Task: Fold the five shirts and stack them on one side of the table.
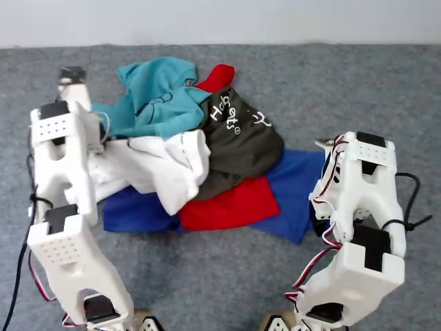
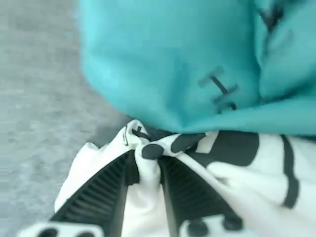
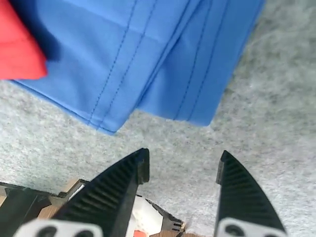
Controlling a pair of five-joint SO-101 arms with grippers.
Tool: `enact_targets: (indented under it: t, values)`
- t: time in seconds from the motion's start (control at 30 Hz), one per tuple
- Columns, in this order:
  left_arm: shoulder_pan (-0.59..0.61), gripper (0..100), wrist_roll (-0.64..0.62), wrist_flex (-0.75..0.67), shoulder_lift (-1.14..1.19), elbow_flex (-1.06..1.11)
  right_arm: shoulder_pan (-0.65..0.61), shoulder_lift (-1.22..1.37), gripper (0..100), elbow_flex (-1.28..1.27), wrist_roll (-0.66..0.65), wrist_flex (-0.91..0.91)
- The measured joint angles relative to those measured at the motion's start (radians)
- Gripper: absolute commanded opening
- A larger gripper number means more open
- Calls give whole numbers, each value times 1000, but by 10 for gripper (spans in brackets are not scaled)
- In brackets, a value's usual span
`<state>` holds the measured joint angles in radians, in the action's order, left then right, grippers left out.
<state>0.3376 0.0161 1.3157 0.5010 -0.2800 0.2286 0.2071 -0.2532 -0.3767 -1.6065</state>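
While the left gripper (image 2: 148,160) pinches the white shirt (image 1: 162,165), ease it free

Clenched on a fold just under the teal shirt (image 1: 155,96), it should draw out slowly, I judge, without dragging the others. The right gripper (image 3: 180,165) hangs spread over bare table (image 3: 276,123), blue shirt (image 3: 163,54) just ahead, untouched

Middle of the blue shirt (image 1: 300,186) hidden under the red shirt (image 1: 231,205) and white shirt (image 1: 165,169)
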Motion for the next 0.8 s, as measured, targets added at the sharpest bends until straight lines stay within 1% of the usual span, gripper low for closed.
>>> enact_targets:
  t: [0.1, 0.2, 0.3, 0.4, 0.5, 0.63, 0.73, 0.8]
  values:
    - [-14, 82, -17, 55, -46, -28, 0, 0, 238, 0, 0, 8]
    - [-81, 163, 9, 152, -101, -38, 0, 0, 238, 0, 0, 12]
    - [-176, 178, 74, 255, -150, -41, 0, 0, 238, 0, 0, 12]
    - [-269, 180, 147, 310, -184, -41, 0, 0, 238, 0, 0, 12]
    - [-361, 181, 204, 322, -192, -41, 0, 0, 238, 0, 0, 12]
    - [-500, 181, 247, 321, -172, -41, 0, 0, 238, 0, 0, 12]
    - [-574, 183, 258, 275, -95, -41, 0, 0, 238, 0, 0, 12]
    - [-603, 205, 253, 242, -43, -41, 0, 0, 238, 0, 0, 12]
